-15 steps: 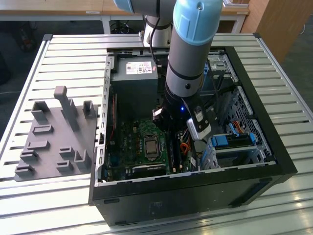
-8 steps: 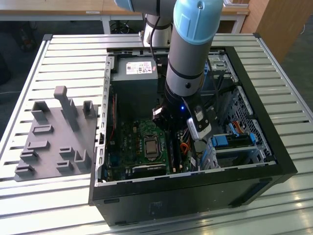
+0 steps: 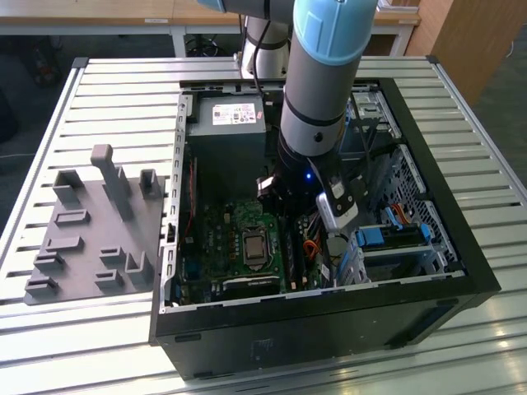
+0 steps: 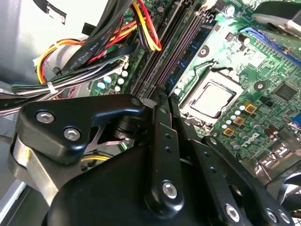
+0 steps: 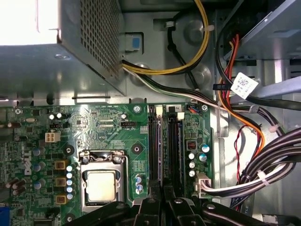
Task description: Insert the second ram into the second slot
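Observation:
My gripper is down inside the open computer case, right over the memory slots beside the processor socket. In the first wrist view its black fingers stand pressed close together above the slots. A thin pale strip runs out from between them along one slot. It looks like the second ram seen edge-on, lined up with that slot. In the second wrist view the gripper points along the same dark slots. How deep the ram sits is hidden.
Bundled cables hang close beside the slots. The power supply box is at the far end of the slots. Blue drive-bay latches sit toward the exterior view's right. A grey fixture plate lies on the table at the exterior view's left.

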`<state>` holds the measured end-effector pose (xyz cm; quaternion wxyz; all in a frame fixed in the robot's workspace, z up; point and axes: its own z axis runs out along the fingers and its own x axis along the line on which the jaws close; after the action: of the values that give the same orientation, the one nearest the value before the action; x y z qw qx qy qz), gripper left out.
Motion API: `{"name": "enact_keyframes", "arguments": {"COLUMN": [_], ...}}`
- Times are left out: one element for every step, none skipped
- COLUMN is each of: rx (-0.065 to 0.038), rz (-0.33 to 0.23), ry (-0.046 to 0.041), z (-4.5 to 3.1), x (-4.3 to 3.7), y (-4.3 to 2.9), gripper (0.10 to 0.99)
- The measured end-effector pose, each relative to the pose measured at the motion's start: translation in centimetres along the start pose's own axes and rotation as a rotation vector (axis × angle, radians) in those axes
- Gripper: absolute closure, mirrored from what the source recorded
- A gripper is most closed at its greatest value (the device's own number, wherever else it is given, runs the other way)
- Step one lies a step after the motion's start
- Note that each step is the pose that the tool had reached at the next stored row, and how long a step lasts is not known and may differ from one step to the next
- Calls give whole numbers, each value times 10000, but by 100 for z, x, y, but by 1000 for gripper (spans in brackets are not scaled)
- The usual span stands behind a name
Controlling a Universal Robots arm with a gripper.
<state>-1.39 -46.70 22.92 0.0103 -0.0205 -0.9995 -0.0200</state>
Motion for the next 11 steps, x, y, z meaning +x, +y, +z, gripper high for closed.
{"name": "enact_keyframes", "arguments": {"rx": [2, 6, 12, 38, 84, 142, 180, 217, 235, 235, 236], "rz": [-84, -197, -311, -364, -376, -376, -373, -367, -364, -363, -363], "ry": [4, 8, 14, 20, 25, 25, 24, 23, 24, 24, 24], "z": [0, -1, -1, 2, 5, 11, 15, 19, 21, 21, 21], "x": [0, 0, 0, -1, -1, -2, -2, -2, -1, -1, -1], "y": [0, 0, 0, 0, 0, -1, -1, -1, -1, -1, -1], "gripper": [949, 949, 949, 949, 949, 949, 949, 949, 949, 949, 949]}}
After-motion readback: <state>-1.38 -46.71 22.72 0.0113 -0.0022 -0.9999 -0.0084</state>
